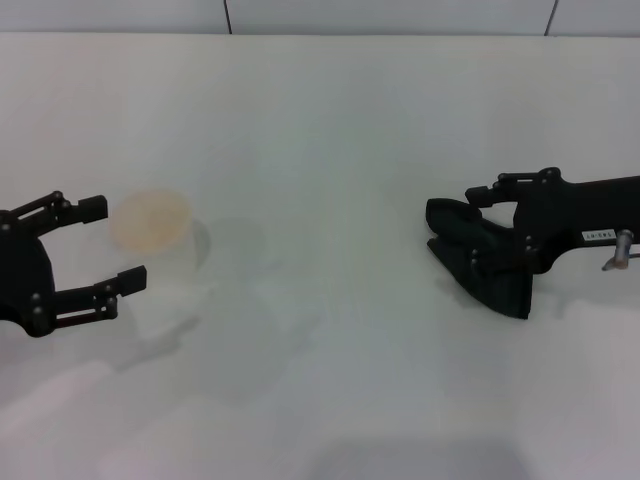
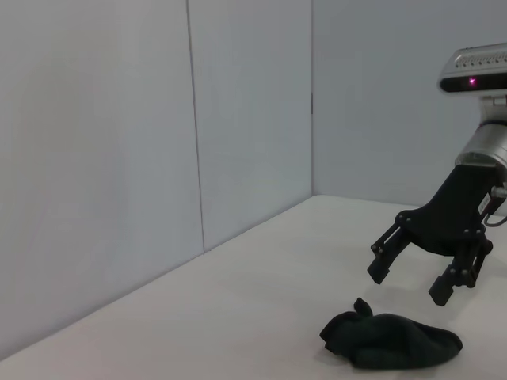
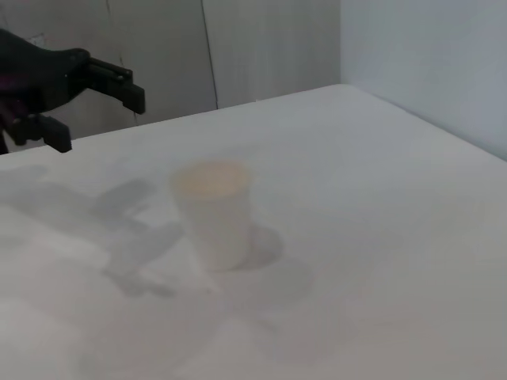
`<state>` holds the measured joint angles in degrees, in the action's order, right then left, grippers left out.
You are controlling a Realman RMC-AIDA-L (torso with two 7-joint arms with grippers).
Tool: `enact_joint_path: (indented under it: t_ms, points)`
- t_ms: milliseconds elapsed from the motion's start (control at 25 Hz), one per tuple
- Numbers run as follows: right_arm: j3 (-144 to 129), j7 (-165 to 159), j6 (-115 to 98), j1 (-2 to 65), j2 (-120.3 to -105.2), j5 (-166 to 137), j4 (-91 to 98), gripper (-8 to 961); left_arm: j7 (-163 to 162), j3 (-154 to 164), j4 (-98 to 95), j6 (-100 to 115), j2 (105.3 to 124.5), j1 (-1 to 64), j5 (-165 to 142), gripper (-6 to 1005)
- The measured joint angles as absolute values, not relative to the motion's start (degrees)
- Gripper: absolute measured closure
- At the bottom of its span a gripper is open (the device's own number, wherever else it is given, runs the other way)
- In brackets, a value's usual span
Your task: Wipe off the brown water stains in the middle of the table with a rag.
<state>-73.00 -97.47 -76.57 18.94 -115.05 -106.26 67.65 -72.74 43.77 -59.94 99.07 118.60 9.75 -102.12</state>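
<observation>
The right end effector is held spread just above the dark rag, seemingly for grasping or releasing, while the left end effector is parked apart beside a paper cup.

White table, seemingly grey panelled walls

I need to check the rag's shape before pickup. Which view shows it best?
The left wrist view: the rag lies whole, crumpled under the open right hand. The head view has the arm overlapping it; the right wrist view misses it.
</observation>
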Motion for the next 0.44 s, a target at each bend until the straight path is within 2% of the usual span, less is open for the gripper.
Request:
enact_joint_path:
  t_ms: [440]
  points:
    - [-73.5, -98.7, -77.0, 18.7, -115.05, -106.3, 68.1, 138, -75.0, 43.8, -59.9, 99.1, 118.44, 9.6, -102.7, 120]
